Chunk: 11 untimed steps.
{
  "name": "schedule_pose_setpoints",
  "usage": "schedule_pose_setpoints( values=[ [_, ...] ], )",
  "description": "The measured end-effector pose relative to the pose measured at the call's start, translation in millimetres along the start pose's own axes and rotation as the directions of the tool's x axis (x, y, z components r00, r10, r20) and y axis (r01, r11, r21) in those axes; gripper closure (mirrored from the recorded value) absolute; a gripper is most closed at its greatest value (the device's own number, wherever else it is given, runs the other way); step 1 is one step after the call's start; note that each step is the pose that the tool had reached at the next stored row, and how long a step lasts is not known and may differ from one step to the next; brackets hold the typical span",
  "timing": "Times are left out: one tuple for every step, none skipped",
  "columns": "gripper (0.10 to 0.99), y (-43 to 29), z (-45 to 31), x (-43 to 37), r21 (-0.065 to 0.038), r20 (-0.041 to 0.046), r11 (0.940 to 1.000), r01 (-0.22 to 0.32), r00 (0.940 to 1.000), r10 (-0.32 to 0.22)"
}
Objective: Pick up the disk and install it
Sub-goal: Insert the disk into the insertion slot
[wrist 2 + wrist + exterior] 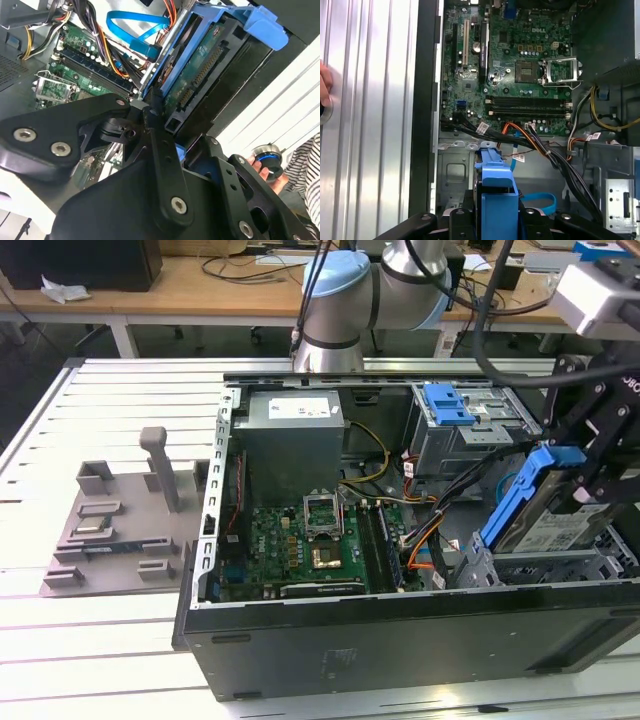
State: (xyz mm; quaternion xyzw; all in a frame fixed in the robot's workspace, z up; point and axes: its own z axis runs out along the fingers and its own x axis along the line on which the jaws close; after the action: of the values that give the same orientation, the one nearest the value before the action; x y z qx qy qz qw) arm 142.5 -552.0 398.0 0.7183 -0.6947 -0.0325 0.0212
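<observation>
The disk [560, 528] in the exterior view hangs tilted, its blue-framed end raised. It sits over the grey drive cage [540, 565] at the corner of the open computer case [400, 640] on the exterior view's right, by the case's near edge. The pincer [585, 485] is pinching the disk at its upper end. A separate small blue bracket [447, 403] sits on the bay toward the case's far edge. The case itself rests on the slatted worktop [90, 640].

In the second wrist view, the pincer's black links [165, 165] close on the disk [200, 75], whose connector side faces the camera. The motherboard [75, 75] lies beyond it, and a person's hand [280, 181] is at the worktop's edge.

In the first wrist view, the disk's blue carrier [495, 195] stands between the pincer's arms above the case floor, near the bundled cables [540, 145].

I judge the pick-up as done. The install is left, because the disk slants above the cage and is not level or seated in it.
</observation>
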Motion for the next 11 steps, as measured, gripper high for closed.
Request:
schedule_pose_setpoints(
  values=[
    [0.718, -0.1, 1.8, 0.0, 0.000, 0.0000, 1.0000, 0.000, 1.0000, 0.000],
    [0.718, -0.3, 4.1, 0.1, 0.000, 0.0000, 1.0000, 0.000, 1.0000, 0.000],
    [0.718, -0.4, 5.3, 0.1, 0.000, 0.0001, 1.0000, 0.000, 1.0000, 0.000],
    [0.718, -0.5, 7.2, 0.1, 0.000, 0.0001, 1.0000, 0.000, 1.0000, 0.000],
    [0.718, -0.6, 8.5, 0.1, 0.000, -0.0001, 1.0000, 0.000, 1.0000, 0.000],
    [0.718, -0.8, 10.7, 0.2, 0.000, 0.0000, 1.0000, 0.000, 1.0000, 0.000],
    [0.718, -0.9, 11.9, 0.2, 0.000, 0.0000, 1.0000, 0.000, 1.0000, 0.000],
    [0.718, -1.0, 13.0, 0.2, 0.000, -0.0001, 1.0000, 0.000, 1.0000, 0.000],
    [0.718, -1.1, 14.3, 0.2, 0.000, -0.0002, 1.0000, 0.000, 1.0000, 0.000],
    [0.718, -1.1, 14.8, 0.2, 0.000, -0.0002, 1.0000, 0.000, 1.0000, 0.000],
    [0.718, -1.1, 14.8, 0.2, 0.000, -0.0002, 1.0000, 0.000, 1.0000, 0.000]
  ],
)
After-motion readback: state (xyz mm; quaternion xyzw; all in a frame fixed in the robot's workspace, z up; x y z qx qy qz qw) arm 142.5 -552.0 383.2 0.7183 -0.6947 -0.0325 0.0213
